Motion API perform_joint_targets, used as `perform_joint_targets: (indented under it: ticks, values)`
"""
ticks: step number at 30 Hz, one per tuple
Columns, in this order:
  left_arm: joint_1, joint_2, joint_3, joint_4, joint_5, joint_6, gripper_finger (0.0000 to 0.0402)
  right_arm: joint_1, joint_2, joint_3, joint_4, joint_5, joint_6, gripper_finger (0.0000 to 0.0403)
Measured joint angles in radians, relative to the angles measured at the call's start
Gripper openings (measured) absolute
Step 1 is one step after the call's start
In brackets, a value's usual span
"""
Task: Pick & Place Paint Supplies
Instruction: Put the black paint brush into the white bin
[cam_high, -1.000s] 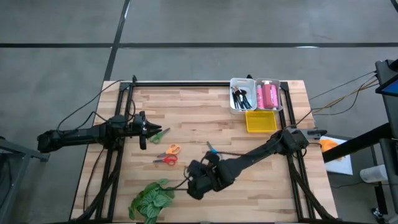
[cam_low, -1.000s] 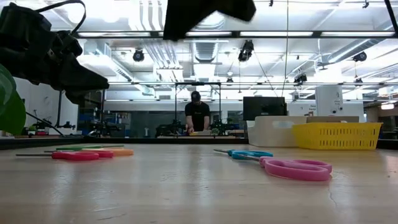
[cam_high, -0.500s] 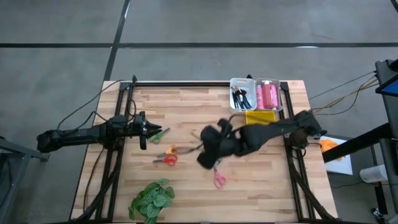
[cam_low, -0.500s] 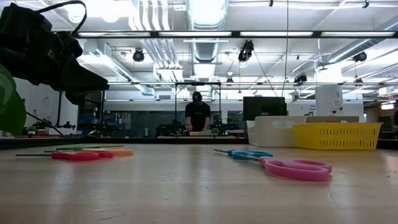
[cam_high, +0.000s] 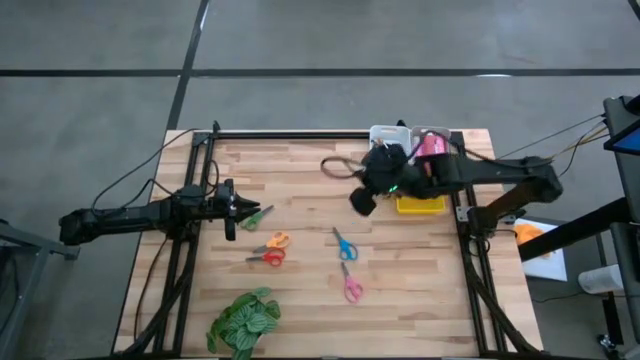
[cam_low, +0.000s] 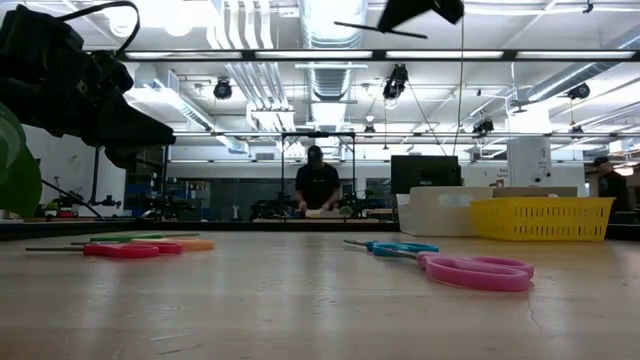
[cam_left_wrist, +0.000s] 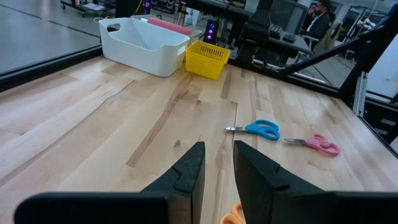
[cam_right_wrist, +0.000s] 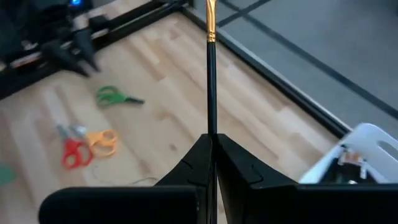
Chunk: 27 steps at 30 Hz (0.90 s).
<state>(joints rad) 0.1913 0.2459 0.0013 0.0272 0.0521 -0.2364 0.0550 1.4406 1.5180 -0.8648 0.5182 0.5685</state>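
The right gripper (cam_high: 352, 168) is raised above the far right part of the wooden table (cam_high: 300, 300), its fingers (cam_right_wrist: 198, 155) pressed together on a thin dark-handled brush (cam_right_wrist: 210, 74) (gold ferrule near the far end); the brush sticks straight out ahead of the fingertips, and in the high view it reaches away from the gripper toward the table's middle. Just behind this gripper, toward its own arm, stands a white bin (cam_high: 382, 132) with dark brushes (cam_high: 386, 158) in it, a second compartment with pink tubes (cam_high: 432, 152) beside that, and a yellow basket (cam_high: 420, 200) just on the near side of both.

Below and nearer than the right gripper lie the blue scissors (cam_high: 343, 243) and, a little farther from it, the pink scissors (cam_high: 351, 286); both rest flat on the wood, apart from each other.

The left gripper (cam_high: 238, 208) waits over the left side of the table, fingers (cam_left_wrist: 190, 171) parted by a narrow gap and holding nothing; the green scissors (cam_high: 257, 215) lie just ahead of its tips, the orange scissors (cam_high: 274, 241) and red scissors (cam_high: 266, 257) a little beyond and to the near side; a leafy plant (cam_high: 240, 320) sits at the near edge, well apart from both grippers.
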Motion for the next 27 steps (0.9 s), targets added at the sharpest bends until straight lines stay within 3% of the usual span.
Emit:
perform_joint_targets:
  ticks: [4, 13, 19, 27]
  values:
    - [0.000, 0.000, 0.000, 0.000, 0.000, 0.000, 0.0087, -0.075, -0.102, -0.134, 0.053, -0.004, 0.000, 0.0012]
    - [0.000, 0.000, 0.000, -0.001, 0.000, 0.000, 0.0087, -0.282, -0.256, -0.399, 0.226, -0.117, 0.007, 0.0012]
    - [0.000, 0.000, 0.000, -0.001, 0.000, 0.000, 0.0087, -0.451, -0.272, -0.532, 0.348, -0.250, 0.030, 0.0012]
    - [0.000, 0.000, 0.000, 0.000, 0.000, 0.000, 0.0087, -0.604, -0.217, -0.625, 0.430, -0.288, 0.059, 0.0012]
